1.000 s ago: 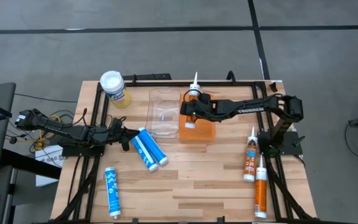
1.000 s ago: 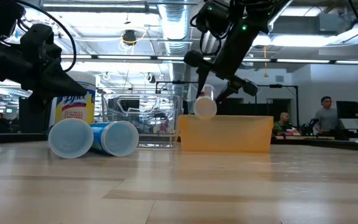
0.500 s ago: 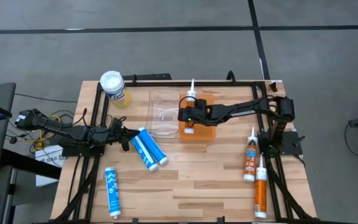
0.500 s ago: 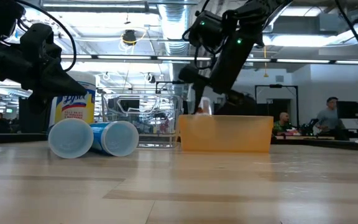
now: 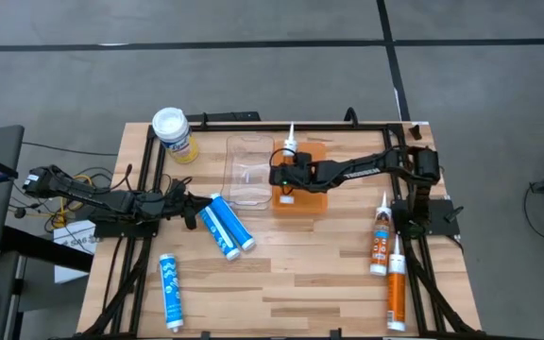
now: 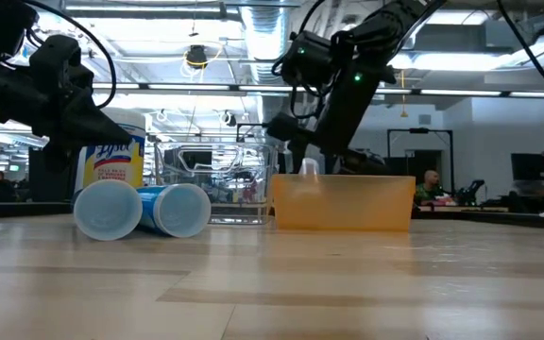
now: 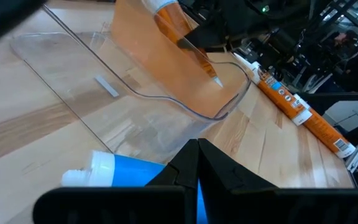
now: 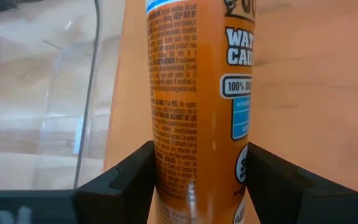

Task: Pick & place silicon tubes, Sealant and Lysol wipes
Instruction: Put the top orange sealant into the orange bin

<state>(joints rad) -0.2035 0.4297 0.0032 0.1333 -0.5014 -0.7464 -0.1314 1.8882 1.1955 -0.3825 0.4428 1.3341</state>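
My right gripper (image 5: 286, 178) is shut on an orange sealant tube (image 8: 197, 93) over the orange bin (image 5: 314, 200). The tube's white nozzle (image 5: 291, 134) points toward the far edge. My left gripper (image 5: 193, 210) is shut beside two blue silicone tubes (image 5: 225, 225) that lie side by side on the table. A third blue tube (image 5: 168, 291) lies at the near left. The Lysol wipes (image 5: 174, 133) stand on their base at the far left. Two more orange sealant tubes (image 5: 381, 238) lie at the right. My right gripper pinches the sealant tube's round body (image 8: 166, 155) between its two fingers (image 8: 126, 180), which come from above and lie across it. The white base end (image 6: 308, 168) shows just above the bin's near rim. Whether the tube touches the bin, I cannot tell. My left gripper's shut fingers (image 7: 197, 165) stand right at a blue tube's white end (image 7: 101, 171); whether they touch it, I cannot tell.
A clear plastic bin (image 5: 251, 170) stands just left of the orange bin. Black frame rails (image 5: 253, 117) run along the table's edges. Bare wood lies in the near middle of the table (image 5: 300, 274). People show in the room behind.
My right gripper has gone down with the sealant tube. The tube's base end has sunk from well above the orange bin's rim to just above it. The left arm has kept still.
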